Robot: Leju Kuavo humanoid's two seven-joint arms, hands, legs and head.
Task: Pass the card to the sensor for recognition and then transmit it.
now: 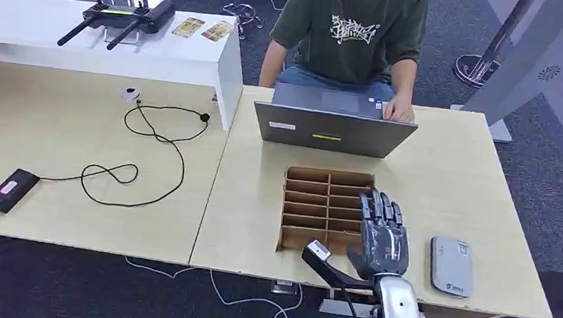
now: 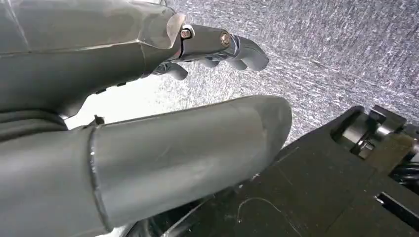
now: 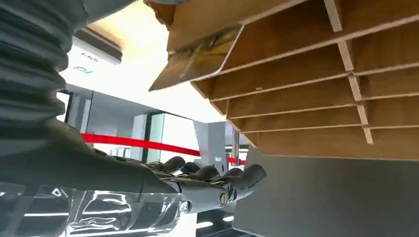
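Broadly, a pale table (image 1: 444, 179) across the head view, with a seated person (image 1: 349, 28) at its far side, one hand on an open grey laptop (image 1: 334, 129). Just nearer than the laptop, a brown wooden rack (image 1: 321, 200) of narrow slots, lying flat on the tabletop. Over the rack's right near corner, the right hand (image 1: 382, 235): fingers stretched forward, thumb out to the side, nothing held. Same from the right wrist view, fingers (image 3: 207, 182) straight and free of the rack's partitions. The left hand (image 2: 148, 143) down over grey carpet, thumb apart from lightly bent fingers (image 2: 237, 49), nothing between them. To the right of the right hand, apart from it, the flat grey sensor (image 1: 451, 266) near the table's front edge. Smallest, the card (image 3: 197, 57): lodged in an end slot of the rack, one corner jutting past the wooden edge, untouched by either hand.
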